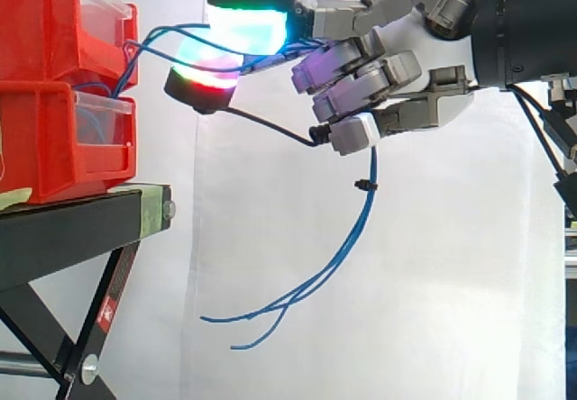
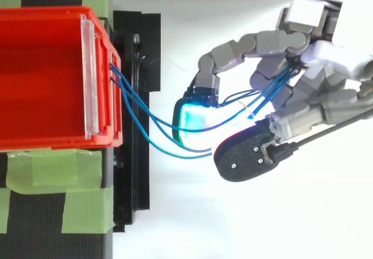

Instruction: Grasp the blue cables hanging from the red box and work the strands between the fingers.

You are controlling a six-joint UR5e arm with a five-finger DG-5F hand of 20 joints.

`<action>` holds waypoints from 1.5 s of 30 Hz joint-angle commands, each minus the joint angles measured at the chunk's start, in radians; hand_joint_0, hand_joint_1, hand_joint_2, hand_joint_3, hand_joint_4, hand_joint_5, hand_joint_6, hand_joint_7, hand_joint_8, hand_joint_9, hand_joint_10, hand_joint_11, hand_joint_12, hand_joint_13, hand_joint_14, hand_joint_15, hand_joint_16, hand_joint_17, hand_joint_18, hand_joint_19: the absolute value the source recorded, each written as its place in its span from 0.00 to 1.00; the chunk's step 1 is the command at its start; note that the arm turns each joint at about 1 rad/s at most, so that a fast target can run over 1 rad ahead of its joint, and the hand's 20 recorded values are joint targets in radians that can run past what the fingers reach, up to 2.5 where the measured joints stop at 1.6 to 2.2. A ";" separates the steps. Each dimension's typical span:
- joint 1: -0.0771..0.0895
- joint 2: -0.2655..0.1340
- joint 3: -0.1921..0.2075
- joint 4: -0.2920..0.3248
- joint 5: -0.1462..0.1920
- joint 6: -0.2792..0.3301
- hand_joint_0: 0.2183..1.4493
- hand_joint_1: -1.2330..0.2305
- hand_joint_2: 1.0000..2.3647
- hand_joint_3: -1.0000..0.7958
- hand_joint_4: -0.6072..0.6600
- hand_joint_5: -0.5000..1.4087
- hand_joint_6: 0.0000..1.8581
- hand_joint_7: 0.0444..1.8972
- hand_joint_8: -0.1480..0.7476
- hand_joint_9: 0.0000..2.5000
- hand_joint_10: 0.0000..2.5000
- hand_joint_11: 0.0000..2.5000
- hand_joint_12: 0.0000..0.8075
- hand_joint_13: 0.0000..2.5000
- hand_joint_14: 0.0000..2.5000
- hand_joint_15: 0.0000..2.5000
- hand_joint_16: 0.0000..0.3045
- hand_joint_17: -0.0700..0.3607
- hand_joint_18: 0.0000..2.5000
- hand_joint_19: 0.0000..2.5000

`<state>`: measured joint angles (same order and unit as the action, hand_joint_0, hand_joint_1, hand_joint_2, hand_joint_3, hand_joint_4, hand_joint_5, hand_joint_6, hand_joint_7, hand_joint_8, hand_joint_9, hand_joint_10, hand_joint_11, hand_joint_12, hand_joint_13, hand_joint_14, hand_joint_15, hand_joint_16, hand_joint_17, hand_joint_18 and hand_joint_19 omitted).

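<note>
Thin blue cables (image 1: 347, 238) run from the front of the stacked red bins (image 1: 54, 85) across to my hand (image 1: 397, 67), then hang down below it in loose ends. From above, the blue cables (image 2: 145, 116) leave the red bin (image 2: 52, 78) and pass between the curled fingers of my hand (image 2: 315, 90). One glowing fingertip (image 2: 195, 119) and the thumb tip (image 1: 203, 80) reach toward the bins, with the strands threaded through. A small black tie (image 1: 363, 186) binds the hanging strands.
The bins stand on a black stand (image 1: 81, 229) with green tape (image 2: 52, 171) on its top. A white curtain fills the background. Free room lies below and to the right of the bins.
</note>
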<state>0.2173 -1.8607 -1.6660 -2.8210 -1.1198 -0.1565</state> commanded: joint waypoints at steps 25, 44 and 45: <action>-0.001 0.000 0.000 0.003 0.000 0.000 0.81 0.31 0.01 0.39 0.52 0.42 0.21 0.56 0.56 0.47 1.00 0.84 0.63 0.62 1.00 0.50 0.24 0.54 0.71 0.27; 0.001 0.000 0.000 0.011 0.000 -0.008 0.84 0.30 0.01 0.45 0.49 0.38 0.03 0.61 0.56 0.47 1.00 0.84 0.63 0.62 1.00 0.50 0.24 0.54 0.71 0.27; -0.001 0.000 0.000 0.015 0.000 -0.009 0.84 0.30 0.01 0.45 0.48 0.37 0.03 0.61 0.56 0.47 1.00 0.84 0.63 0.62 1.00 0.50 0.24 0.54 0.71 0.27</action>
<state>0.2168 -1.8607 -1.6660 -2.8128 -1.1198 -0.1626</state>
